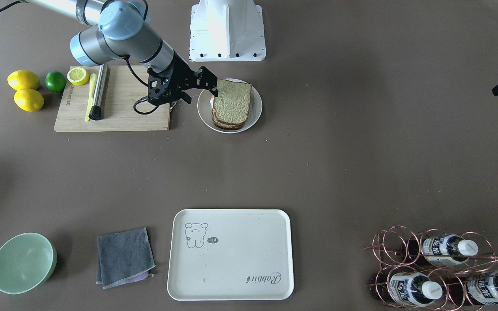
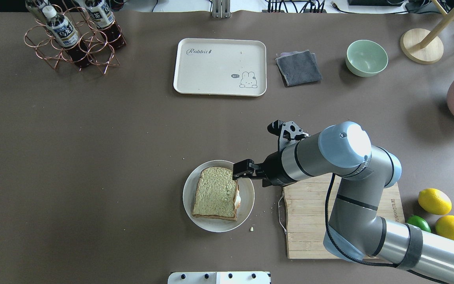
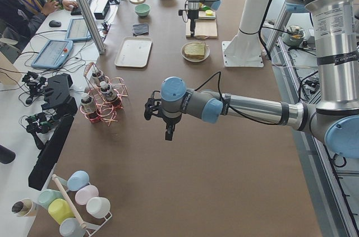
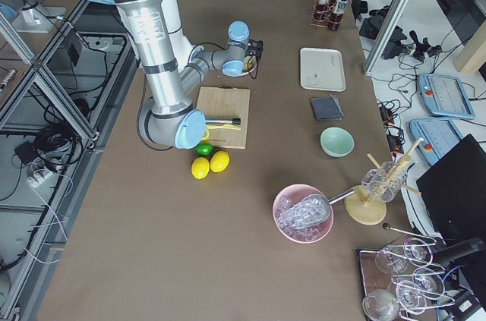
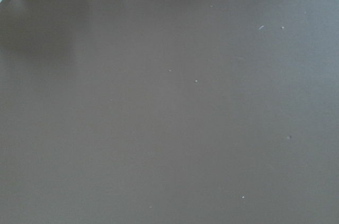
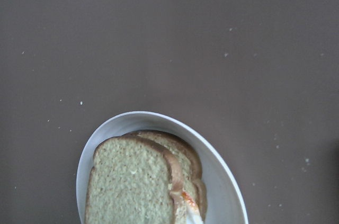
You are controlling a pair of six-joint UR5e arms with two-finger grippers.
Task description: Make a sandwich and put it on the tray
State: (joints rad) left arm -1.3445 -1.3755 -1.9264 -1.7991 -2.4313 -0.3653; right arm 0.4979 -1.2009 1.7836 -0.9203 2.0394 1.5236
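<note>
Near the table's (image 2: 93, 157) robot-side edge, the sandwich (image 2: 215, 193) lay just left of your right gripper (image 2: 239, 170). Whether its jaws stood apart, you could not tell.

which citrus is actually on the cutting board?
The cut lemon half, on a corner of the wooden cutting board. The two whole lemons and the lime lie beside the board, on the table.

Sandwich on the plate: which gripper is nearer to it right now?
Right. The right gripper is at the sandwich's corner, over the plate; the left gripper hangs far off, over the table's left end.
</note>
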